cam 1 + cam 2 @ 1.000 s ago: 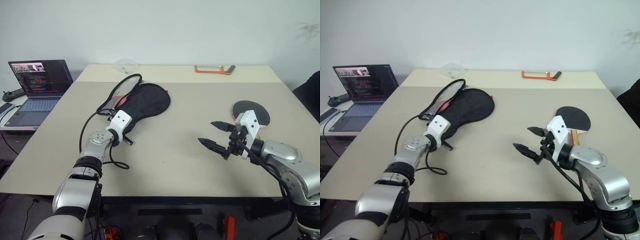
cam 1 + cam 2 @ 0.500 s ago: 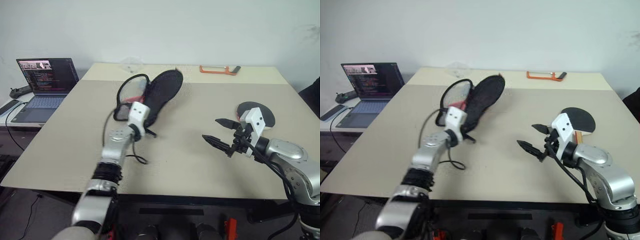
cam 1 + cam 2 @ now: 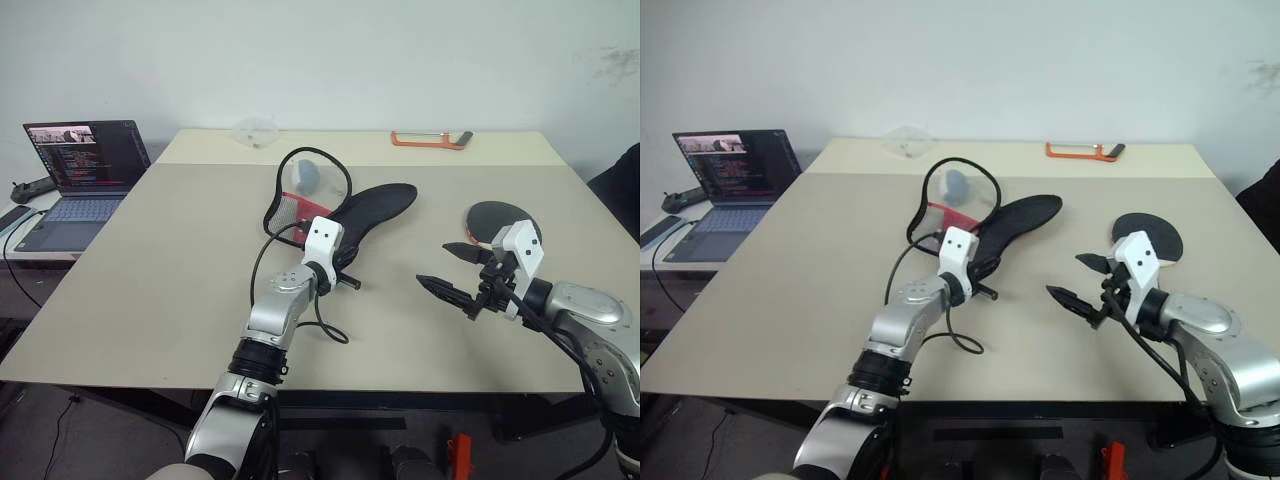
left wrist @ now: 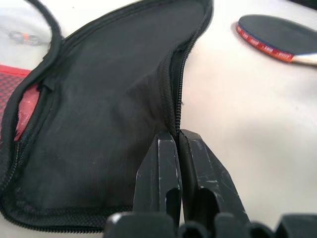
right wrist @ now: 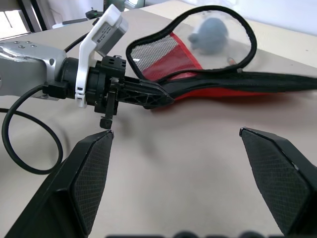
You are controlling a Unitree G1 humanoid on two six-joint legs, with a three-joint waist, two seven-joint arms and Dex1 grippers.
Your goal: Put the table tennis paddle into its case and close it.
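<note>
The left gripper (image 4: 177, 136) pinches the case (image 3: 370, 208) mid-frame; the right gripper (image 3: 452, 268) is wide open near the paddle (image 3: 493, 215).

My left arm reaches up the middle of the head view, forearm slanting toward centre frame, and my left gripper (image 3: 345, 262) is pinched tight, fingers (image 4: 171, 171) pressed together. My right arm enters from the lower right, wrist bent inward; my right gripper (image 3: 448, 268) is spread wide, fingers far apart.
</note>
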